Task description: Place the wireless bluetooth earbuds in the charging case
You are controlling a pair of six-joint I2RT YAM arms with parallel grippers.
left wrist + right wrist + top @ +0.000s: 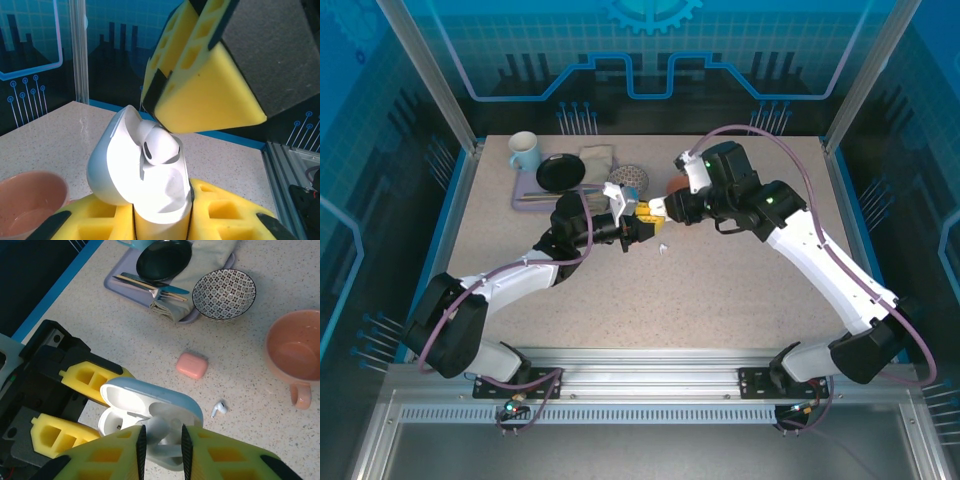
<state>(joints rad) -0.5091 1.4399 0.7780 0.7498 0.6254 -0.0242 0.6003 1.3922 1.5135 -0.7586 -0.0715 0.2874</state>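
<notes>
A patterned bowl (224,293) sits between a pink mug (295,352) and a lavender tray (125,290).

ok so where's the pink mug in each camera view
top external: pink mug mid-table, just behind where the arms meet.
left wrist: mug in the bottom left corner, cut off.
right wrist: mug at the right edge, handle down.
shared landmark: the open white case near it.

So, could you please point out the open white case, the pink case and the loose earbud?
open white case (145,399): right wrist view, inside of its lid.
pink case (192,365): right wrist view, middle of its top.
loose earbud (218,408): right wrist view, middle of its body.
</notes>
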